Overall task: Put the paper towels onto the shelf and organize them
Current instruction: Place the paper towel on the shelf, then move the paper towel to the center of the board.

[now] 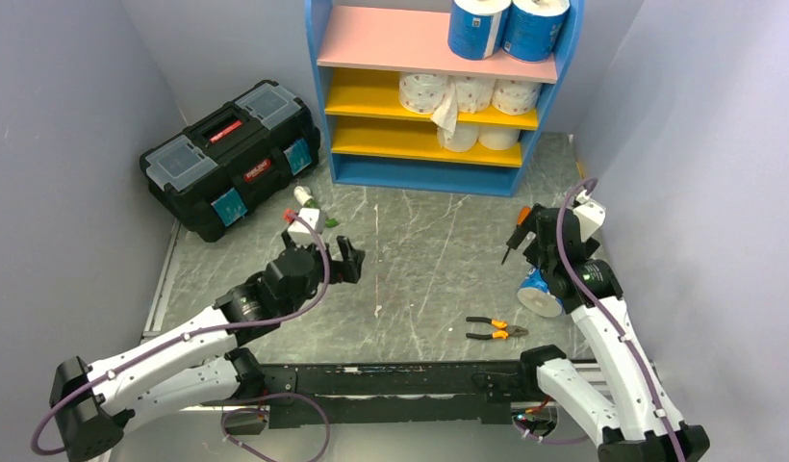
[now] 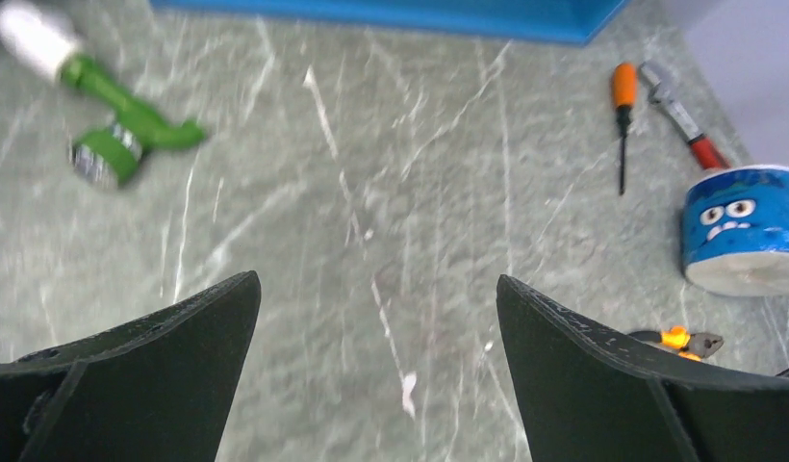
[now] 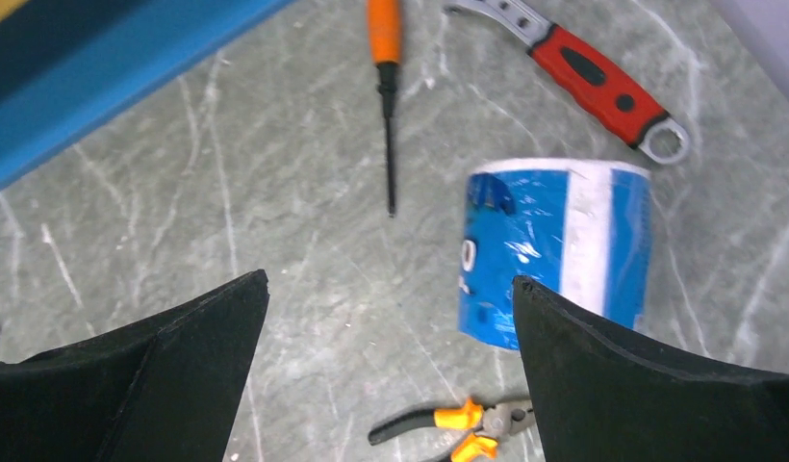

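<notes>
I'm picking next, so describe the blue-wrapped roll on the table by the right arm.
The blue-wrapped roll is a cylinder in glossy blue film printed with a cartoon monster face, white paper showing at one end. It seems to lie on its side on the grey table, ungripped; screwdriver, wrench and pliers lie nearby, none touching.

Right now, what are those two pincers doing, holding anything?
Left pincer: open, holding nothing.
Right pincer: open, holding nothing; the blue-wrapped cylindrical paper towel roll lies apart from it.
</notes>
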`<state>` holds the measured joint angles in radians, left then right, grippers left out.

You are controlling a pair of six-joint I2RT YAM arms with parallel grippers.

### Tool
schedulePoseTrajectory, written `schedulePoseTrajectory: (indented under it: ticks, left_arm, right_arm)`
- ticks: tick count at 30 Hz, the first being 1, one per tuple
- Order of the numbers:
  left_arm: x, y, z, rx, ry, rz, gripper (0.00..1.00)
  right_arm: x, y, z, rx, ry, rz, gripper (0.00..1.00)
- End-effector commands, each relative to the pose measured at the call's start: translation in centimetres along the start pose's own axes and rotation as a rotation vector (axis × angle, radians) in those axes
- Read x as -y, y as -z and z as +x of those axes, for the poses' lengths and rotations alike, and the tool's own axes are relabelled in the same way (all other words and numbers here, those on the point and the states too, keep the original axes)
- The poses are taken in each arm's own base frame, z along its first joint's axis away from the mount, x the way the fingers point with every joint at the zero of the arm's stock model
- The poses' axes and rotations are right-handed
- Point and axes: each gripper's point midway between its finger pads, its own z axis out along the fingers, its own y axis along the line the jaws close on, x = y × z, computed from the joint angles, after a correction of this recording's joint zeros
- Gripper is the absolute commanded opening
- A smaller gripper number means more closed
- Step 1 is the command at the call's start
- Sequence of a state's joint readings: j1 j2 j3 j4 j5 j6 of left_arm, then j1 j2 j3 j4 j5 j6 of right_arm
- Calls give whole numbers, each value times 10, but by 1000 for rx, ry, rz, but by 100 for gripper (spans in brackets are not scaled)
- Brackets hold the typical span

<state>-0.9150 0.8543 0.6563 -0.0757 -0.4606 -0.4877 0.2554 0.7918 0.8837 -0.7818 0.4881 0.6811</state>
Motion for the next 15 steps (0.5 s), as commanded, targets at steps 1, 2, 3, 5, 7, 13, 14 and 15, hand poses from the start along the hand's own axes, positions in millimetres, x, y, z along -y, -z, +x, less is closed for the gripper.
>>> schedulePoseTrajectory:
  ticks: [1, 2, 3, 5, 7, 13, 14, 15]
  left_arm:
    - [-24, 15, 38, -86, 143, -90, 99]
    - [-25, 17, 42, -94, 156, -88, 100]
    - [-26, 18, 46, -103, 164, -87, 100]
    - [-26, 20, 54, -124, 169, -80, 99]
    - [-27, 20, 62, -144, 165, -78, 99]
    - [-23, 18, 83, -213, 165, -54, 99]
    - [-23, 18, 84, -217, 167, -47, 99]
    - [-22, 19, 85, -216, 172, -42, 99]
  right_arm:
    - [22, 4, 12, -78, -24, 72, 100]
    - [28, 4, 14, -83, -42, 94, 100]
    - [32, 4, 14, -82, -60, 111, 100]
    - [46, 6, 14, -65, -109, 171, 100]
    - [59, 9, 14, -46, -168, 223, 100]
    - [99, 5, 26, -66, -190, 449, 100]
    - [100, 3, 27, -80, -190, 463, 100]
    - [99, 0, 27, -91, -193, 464, 100]
